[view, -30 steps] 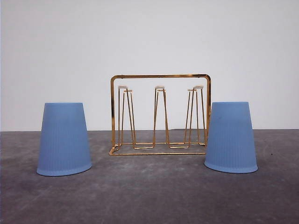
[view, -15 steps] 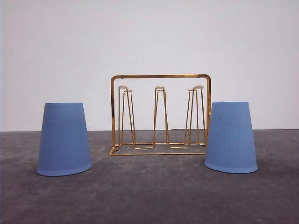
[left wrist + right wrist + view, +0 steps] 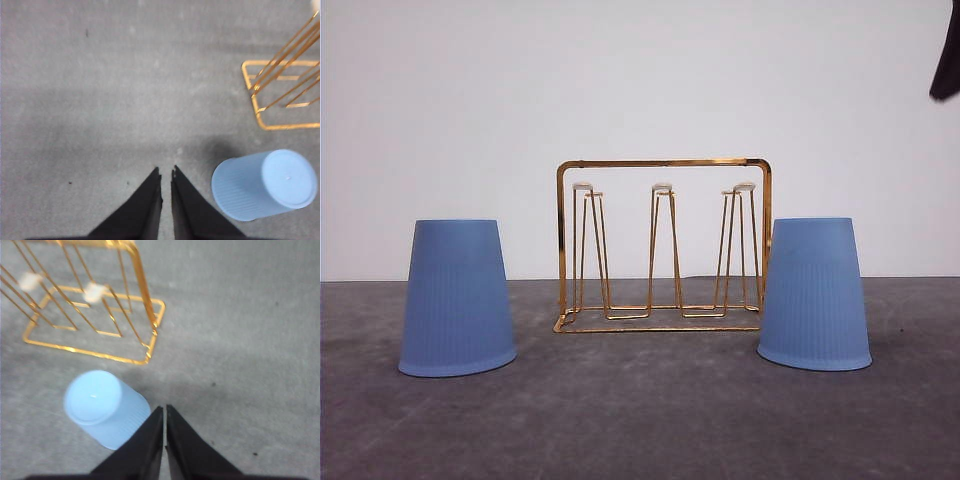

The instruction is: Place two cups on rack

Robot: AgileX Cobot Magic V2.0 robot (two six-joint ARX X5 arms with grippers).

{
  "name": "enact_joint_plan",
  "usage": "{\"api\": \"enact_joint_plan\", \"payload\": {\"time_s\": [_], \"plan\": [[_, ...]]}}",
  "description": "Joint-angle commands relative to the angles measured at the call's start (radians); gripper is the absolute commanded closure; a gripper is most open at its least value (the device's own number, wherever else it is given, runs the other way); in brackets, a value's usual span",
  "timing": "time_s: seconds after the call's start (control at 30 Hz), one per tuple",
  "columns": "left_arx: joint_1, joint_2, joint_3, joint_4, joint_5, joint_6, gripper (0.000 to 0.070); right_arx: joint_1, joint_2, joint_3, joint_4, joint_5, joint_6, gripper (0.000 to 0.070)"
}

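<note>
While both blue cups, the left cup (image 3: 457, 298) and the right cup (image 3: 814, 293), sit upside down beside the gold rack (image 3: 663, 245), the left claw (image 3: 165, 176) and right claw (image 3: 164, 411) hang pinched closed holding nothing, so I think a claw must open and grab first.

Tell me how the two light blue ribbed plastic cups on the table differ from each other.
The left light blue ribbed plastic cup stands apart from the thin gold wire rack, with bare grey table between them; the right light blue ribbed plastic cup overlaps the rack's right frame post in the front view. The left cup also sits slightly lower in that view. Otherwise they match: both are upside down, tapered, finely ribbed, and look alike in colour and size.
</note>
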Motion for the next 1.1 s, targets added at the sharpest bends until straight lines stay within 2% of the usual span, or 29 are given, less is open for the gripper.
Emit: {"api": "enact_joint_plan", "payload": {"time_s": [0.0,0.13,0.2,0.23,0.27,0.33,0.37,0.4,0.47,0.63,0.8,1.07], "plan": [[-0.002,0.02,0.016,0.006,0.005,0.032,0.0674,0.002,0.014,0.015,0.005,0.003,-0.019,0.0694],[-0.002,0.041,0.016,0.004,0.005,0.037,0.0672,0.002,0.024,0.015,-0.013,0.003,-0.032,0.0692],[-0.002,0.041,0.016,0.005,0.005,0.037,0.0662,0.002,0.023,0.015,-0.016,0.003,-0.033,0.066],[-0.002,0.041,0.016,0.006,0.005,0.037,0.0623,0.002,0.023,0.015,-0.019,-0.001,-0.033,0.0598],[-0.002,0.041,0.016,0.006,0.005,0.037,0.056,0.002,0.023,0.015,-0.025,-0.006,-0.033,0.0501],[-0.002,0.041,0.016,0.005,0.005,0.037,0.0365,0.002,0.023,0.015,-0.041,-0.011,-0.033,0.0237],[-0.002,0.041,0.016,0.005,0.005,0.036,0.0275,0.002,0.023,0.015,-0.048,-0.01,-0.033,0.0138],[-0.002,0.041,0.016,0.005,0.005,0.035,0.0208,0.002,0.023,0.015,-0.052,-0.01,-0.033,0.0077],[-0.004,0.041,0.016,0.005,0.006,0.031,0.0176,0.002,0.023,0.015,-0.058,-0.01,-0.033,0.0053],[-0.01,0.042,0.016,0.006,0.009,0.001,0.0185,0.002,0.023,0.015,-0.059,-0.01,-0.033,0.0053],[-0.041,0.043,0.016,0.02,0.053,-0.031,0.0185,0.002,0.023,0.015,-0.059,-0.011,-0.033,0.0053],[-0.189,0.098,0.016,0.08,0.055,-0.075,0.0184,0.002,0.023,0.015,-0.059,-0.011,-0.033,0.0053]]}}
